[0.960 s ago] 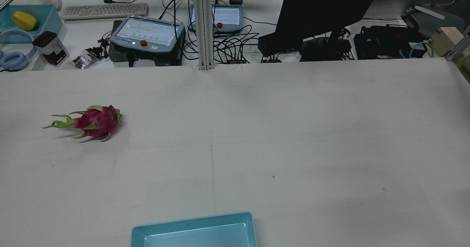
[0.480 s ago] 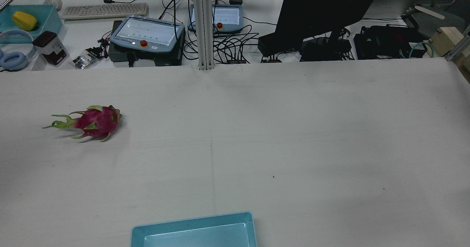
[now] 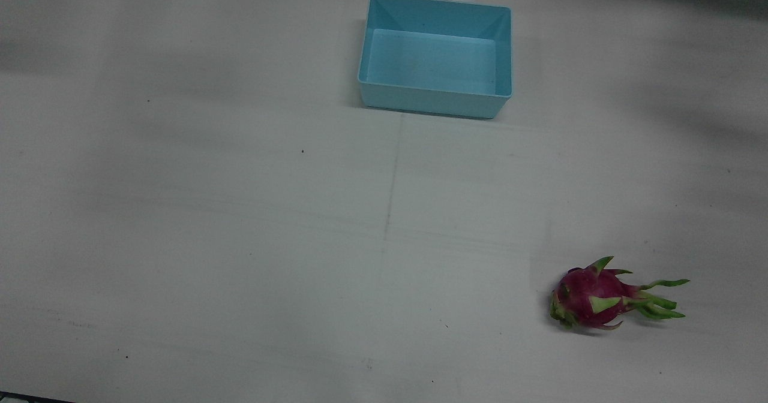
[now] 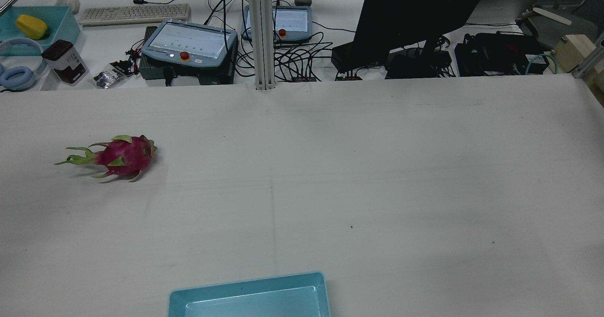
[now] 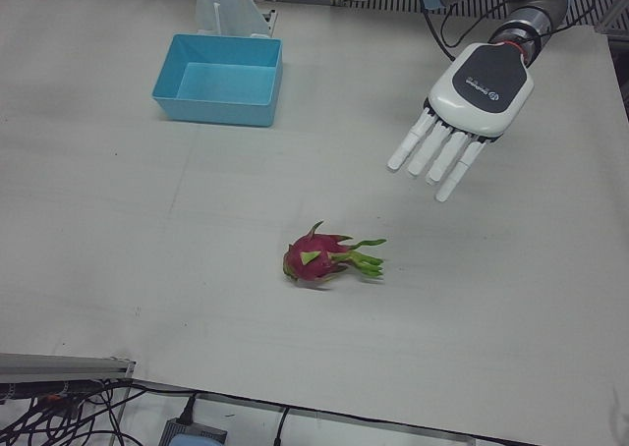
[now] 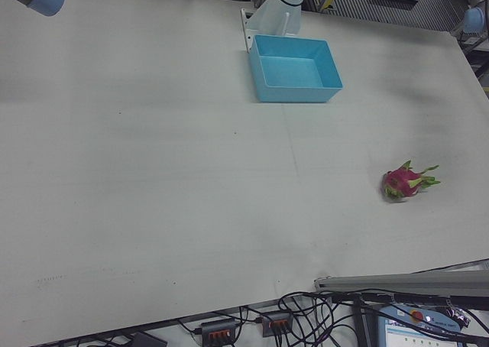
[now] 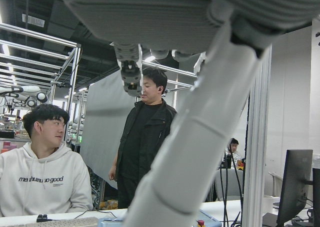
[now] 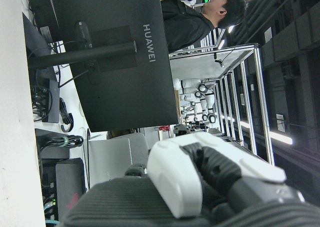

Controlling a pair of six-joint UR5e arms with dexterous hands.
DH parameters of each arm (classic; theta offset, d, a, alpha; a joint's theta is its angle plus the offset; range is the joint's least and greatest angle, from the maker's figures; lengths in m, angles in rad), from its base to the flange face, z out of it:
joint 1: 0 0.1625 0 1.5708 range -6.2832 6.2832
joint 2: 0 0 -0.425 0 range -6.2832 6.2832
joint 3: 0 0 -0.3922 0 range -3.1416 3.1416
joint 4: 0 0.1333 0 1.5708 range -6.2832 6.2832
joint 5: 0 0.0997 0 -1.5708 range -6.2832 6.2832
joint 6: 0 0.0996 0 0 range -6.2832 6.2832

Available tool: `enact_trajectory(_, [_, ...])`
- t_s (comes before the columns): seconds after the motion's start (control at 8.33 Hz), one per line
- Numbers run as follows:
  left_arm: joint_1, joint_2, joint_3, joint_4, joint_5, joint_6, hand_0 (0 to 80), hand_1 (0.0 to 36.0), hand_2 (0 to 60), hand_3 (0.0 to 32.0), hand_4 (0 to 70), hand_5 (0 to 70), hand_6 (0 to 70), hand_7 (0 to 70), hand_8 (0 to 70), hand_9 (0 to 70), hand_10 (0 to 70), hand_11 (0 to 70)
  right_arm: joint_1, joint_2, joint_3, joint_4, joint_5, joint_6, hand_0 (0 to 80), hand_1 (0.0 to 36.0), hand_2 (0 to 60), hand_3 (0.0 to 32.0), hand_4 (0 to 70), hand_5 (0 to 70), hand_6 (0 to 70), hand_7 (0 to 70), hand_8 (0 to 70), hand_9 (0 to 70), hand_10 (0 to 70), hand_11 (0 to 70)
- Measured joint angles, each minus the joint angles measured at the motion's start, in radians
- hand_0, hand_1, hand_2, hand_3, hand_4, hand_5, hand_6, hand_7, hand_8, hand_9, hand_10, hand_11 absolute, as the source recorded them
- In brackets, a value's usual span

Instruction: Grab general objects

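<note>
Lying on its side on the white table, the dragon fruit sits alone on the half in front of the robot's left arm, toward the operators' edge, its green leafy tips pointing away from the table's middle; the same fruit shows low and right in the front view, at mid-frame in the left-front view and far right in the right-front view. Nothing touches it. Up in the air, above and off to one side of the fruit, hangs the left hand, white-backed, with its fingers straight, spread a little and pointing roughly level across the table, holding nothing. Well apart from the fruit, near the robot's side of the table and about midway between the arms, stands an empty light blue bin, also seen at the bottom edge of the rear view. The right hand shows only in its own camera, close and partly hidden, so whether its fingers are spread or closed I cannot tell. Beyond the table, on the operators' desk, stand two teach pendants, a keyboard, a dark monitor and a tangle of cables. A person in a white hoodie sits there, and another in a black jacket stands beside.
</note>
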Motion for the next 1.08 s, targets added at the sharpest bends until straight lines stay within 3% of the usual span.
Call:
enact_trajectory(0.12, [0.043, -0.007, 0.007, 0.000, -0.036, 0.050, 80.0, 25.1, 0.0, 0.0, 0.0, 0.0, 0.0, 0.0, 0.0, 0.0, 0.0, 0.0, 0.000, 0.000, 0.000, 0.000, 0.000, 0.000, 0.0, 0.0, 0.0, 0.0, 0.0, 0.0, 0.0, 0.0, 0.0, 0.0, 0.0, 0.0])
enact_trajectory(0.36, [0.190, -0.048, 0.039, 0.072, -0.161, 0.124, 78.4, 23.5, 0.0, 0.0, 0.0, 0.0, 0.0, 0.0, 0.0, 0.0, 0.0, 0.0, 0.000, 0.000, 0.000, -0.001, 0.000, 0.000, 0.0, 0.0, 0.0, 0.0, 0.0, 0.0, 0.0, 0.0, 0.0, 0.0, 0.0, 0.0])
enact_trajectory(0.48, [0.276, -0.112, 0.059, 0.144, -0.232, 0.162, 63.9, 20.3, 0.0, 0.0, 0.0, 0.0, 0.0, 0.0, 0.0, 0.0, 0.0, 0.0, 0.000, 0.000, 0.000, -0.001, 0.000, 0.000, 0.0, 0.0, 0.0, 0.0, 0.0, 0.0, 0.0, 0.0, 0.0, 0.0, 0.0, 0.0])
enact_trajectory(0.6, [0.329, -0.172, 0.072, 0.201, -0.277, 0.183, 61.9, 19.4, 0.0, 0.0, 0.0, 0.0, 0.0, 0.0, 0.0, 0.0, 0.0, 0.0, 0.000, 0.000, 0.001, -0.001, 0.000, 0.000, 0.0, 0.0, 0.0, 0.0, 0.0, 0.0, 0.0, 0.0, 0.0, 0.0, 0.0, 0.0])
enact_trajectory(0.84, [0.388, -0.242, 0.071, 0.256, -0.301, 0.185, 63.1, 20.3, 0.0, 0.0, 0.0, 0.0, 0.0, 0.0, 0.0, 0.0, 0.0, 0.0, 0.000, 0.000, 0.001, -0.001, 0.000, 0.000, 0.0, 0.0, 0.0, 0.0, 0.0, 0.0, 0.0, 0.0, 0.0, 0.0, 0.0, 0.0])
enact_trajectory(0.96, [0.438, -0.309, 0.067, 0.322, -0.307, 0.181, 74.4, 23.0, 0.0, 1.4, 0.0, 0.0, 0.0, 0.0, 0.0, 0.0, 0.0, 0.0, 0.000, 0.000, 0.001, -0.001, 0.000, 0.000, 0.0, 0.0, 0.0, 0.0, 0.0, 0.0, 0.0, 0.0, 0.0, 0.0, 0.0, 0.0])
enact_trajectory(1.08, [0.483, -0.390, 0.086, 0.394, -0.314, 0.181, 78.1, 23.8, 0.0, 3.0, 0.0, 0.0, 0.0, 0.0, 0.0, 0.0, 0.0, 0.0, 0.000, 0.000, 0.001, -0.001, 0.000, 0.000, 0.0, 0.0, 0.0, 0.0, 0.0, 0.0, 0.0, 0.0, 0.0, 0.0, 0.0, 0.0])
